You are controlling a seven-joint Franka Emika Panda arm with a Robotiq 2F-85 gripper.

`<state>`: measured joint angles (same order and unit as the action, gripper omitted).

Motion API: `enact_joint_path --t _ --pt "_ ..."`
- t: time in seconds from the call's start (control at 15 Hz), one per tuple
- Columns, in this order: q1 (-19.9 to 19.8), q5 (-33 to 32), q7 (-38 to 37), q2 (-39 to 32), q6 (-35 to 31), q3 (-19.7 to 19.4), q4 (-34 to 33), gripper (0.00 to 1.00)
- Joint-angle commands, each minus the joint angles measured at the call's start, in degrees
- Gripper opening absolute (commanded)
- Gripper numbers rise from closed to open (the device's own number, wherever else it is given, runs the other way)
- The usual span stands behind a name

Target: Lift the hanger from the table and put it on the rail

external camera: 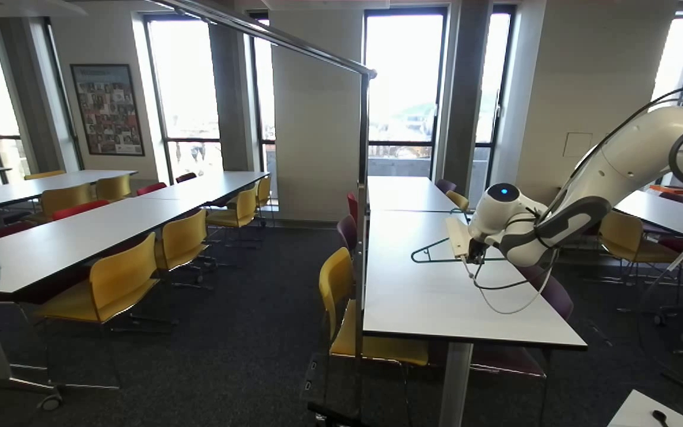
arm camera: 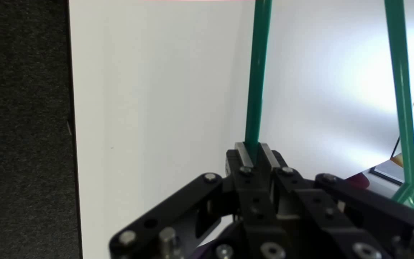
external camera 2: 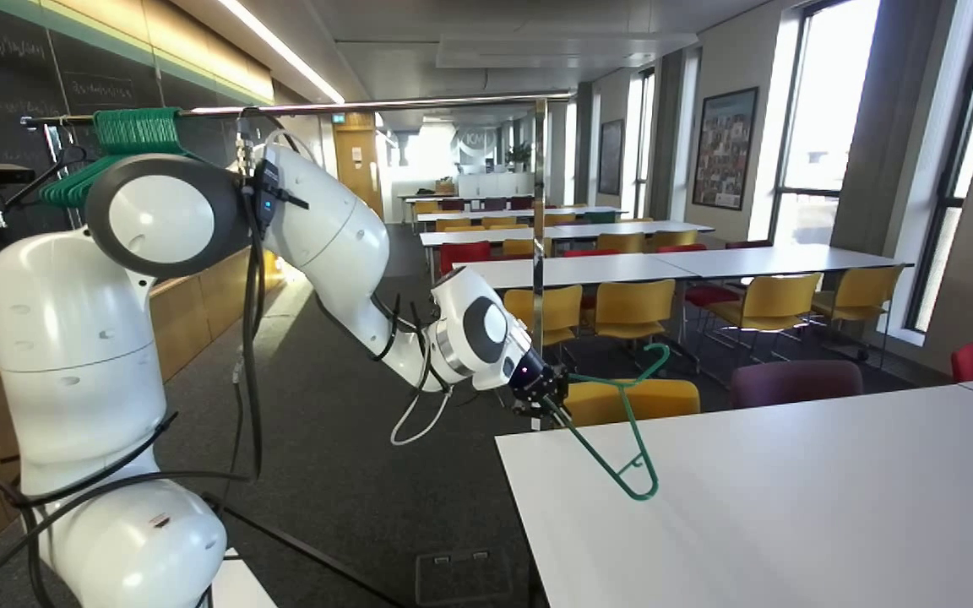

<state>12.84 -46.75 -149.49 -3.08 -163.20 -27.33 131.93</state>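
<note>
Wrist view: slim glossy green triangular clothes hanger (arm camera: 256, 90), one bar clamped between the fingertips of the black metal gripper (arm camera: 253, 154), which is closed on it. In an exterior view the hanger slants over the long rectangular white-topped table (external camera 2: 790, 507), lower than, and well apart from, the long straight grey metal rail (external camera 2: 419, 104), where a bunch of green hangers (external camera 2: 136, 131) hangs near one end.

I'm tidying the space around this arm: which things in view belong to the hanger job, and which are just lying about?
Part of the job:
hanger, held in the gripper
white table below it
metal rail

Not part of it:
bunched green hangers on the metal rail
yellow chairs
other long tables
framed poster
</note>
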Motion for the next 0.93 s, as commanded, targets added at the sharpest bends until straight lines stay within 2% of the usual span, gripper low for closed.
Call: enact_joint_path --t 0.0,0.4,0.87 --pt "0.70 -0.86 0.03 3.77 -0.36 -2.39 0.23 0.02" --pt "-0.41 -1.46 0.09 5.36 -0.22 -2.49 -0.52 0.02" --pt "0.12 -1.98 0.18 7.45 0.47 0.76 0.58 0.02"
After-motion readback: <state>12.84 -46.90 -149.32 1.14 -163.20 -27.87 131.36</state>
